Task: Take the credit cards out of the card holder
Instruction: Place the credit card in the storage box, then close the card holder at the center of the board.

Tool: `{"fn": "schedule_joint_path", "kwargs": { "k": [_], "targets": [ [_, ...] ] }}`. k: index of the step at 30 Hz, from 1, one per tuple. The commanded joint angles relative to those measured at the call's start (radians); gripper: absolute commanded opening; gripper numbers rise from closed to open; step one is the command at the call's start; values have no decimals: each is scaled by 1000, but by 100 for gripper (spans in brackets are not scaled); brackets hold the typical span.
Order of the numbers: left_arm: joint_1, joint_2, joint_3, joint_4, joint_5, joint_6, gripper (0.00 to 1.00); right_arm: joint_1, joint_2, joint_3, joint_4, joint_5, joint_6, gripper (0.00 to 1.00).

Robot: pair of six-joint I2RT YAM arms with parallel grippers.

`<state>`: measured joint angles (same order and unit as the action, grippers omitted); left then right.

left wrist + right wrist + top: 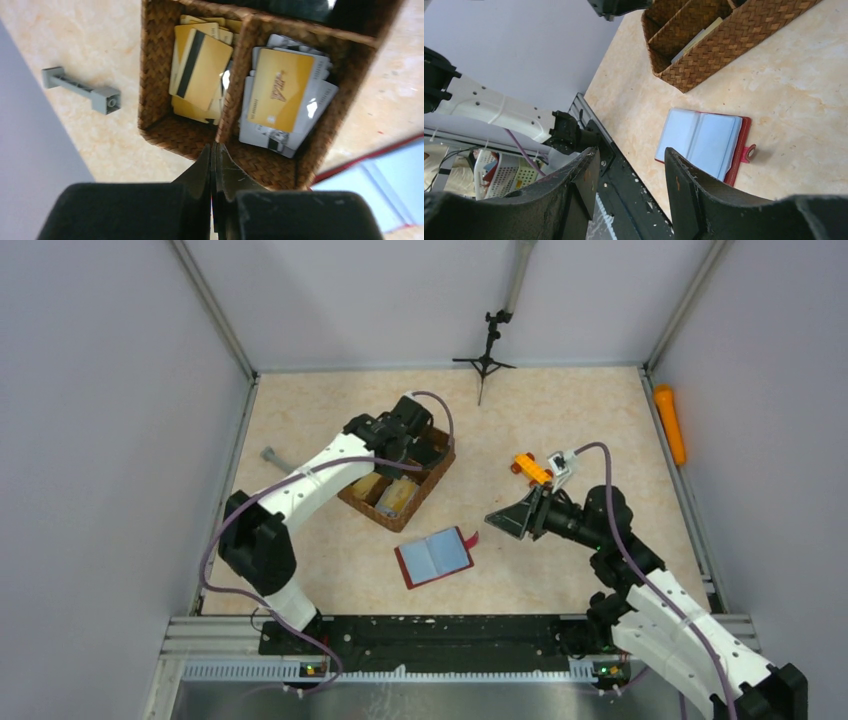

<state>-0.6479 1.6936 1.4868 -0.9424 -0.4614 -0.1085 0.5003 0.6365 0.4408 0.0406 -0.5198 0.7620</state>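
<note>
The dark red card holder (pixel 435 556) lies open on the table, its pale blue sleeves facing up and its snap tab (pixel 750 152) to one side. Whether cards sit in the sleeves I cannot tell. Credit cards lie in the woven basket (pixel 398 510): gold ones (pixel 200 67) in one compartment, a gold one on grey ones (pixel 285 92) in the compartment beside it. My left gripper (pixel 214 147) hangs shut over the basket's near rim, with nothing visible between its fingers. My right gripper (pixel 631 155) stands open and empty in the air, right of the card holder (pixel 704 140).
A grey plastic piece (pixel 82 90) lies left of the basket. A small orange and yellow object (pixel 532 468) sits beside the right wrist. An orange cylinder (pixel 670 425) lies along the right wall. A black tripod (pixel 485 360) stands at the back.
</note>
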Motion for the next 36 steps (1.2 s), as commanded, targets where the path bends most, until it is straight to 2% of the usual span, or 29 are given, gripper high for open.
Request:
{"fn": "schedule_joint_path", "kwargs": {
  "k": [1,4,9,10,12,13,15,19,24,30,36],
  "targets": [
    [2,-110,-39,73,125,-4,1,-11,38,40,73,-8,-2,52],
    [2,-102,-35,41,108,-20,3,-11,67,39,86,-16,6,53],
    [12,-95,-46,25,110,-24,19,-11,112,51,71,-22,12,56],
    [12,-96,-44,14,127,-28,22,-11,119,53,56,-12,13,60],
    [12,-111,-49,10,188,-36,32,-11,138,68,-12,34,6,72],
    [12,-123,-58,17,222,-43,37,-11,156,81,-56,59,-9,73],
    [12,-162,-98,43,304,-64,48,-11,222,114,-155,96,-61,74],
    [10,-268,-260,121,421,-121,57,-11,350,154,-249,104,-147,74],
    [11,-418,-454,181,572,-220,60,0,482,148,-185,81,-184,69],
    [11,-549,-676,271,722,-361,59,99,636,220,-181,196,-238,68],
    [9,-634,-833,389,814,-475,58,160,746,274,-174,264,-253,56]
  ]
}}
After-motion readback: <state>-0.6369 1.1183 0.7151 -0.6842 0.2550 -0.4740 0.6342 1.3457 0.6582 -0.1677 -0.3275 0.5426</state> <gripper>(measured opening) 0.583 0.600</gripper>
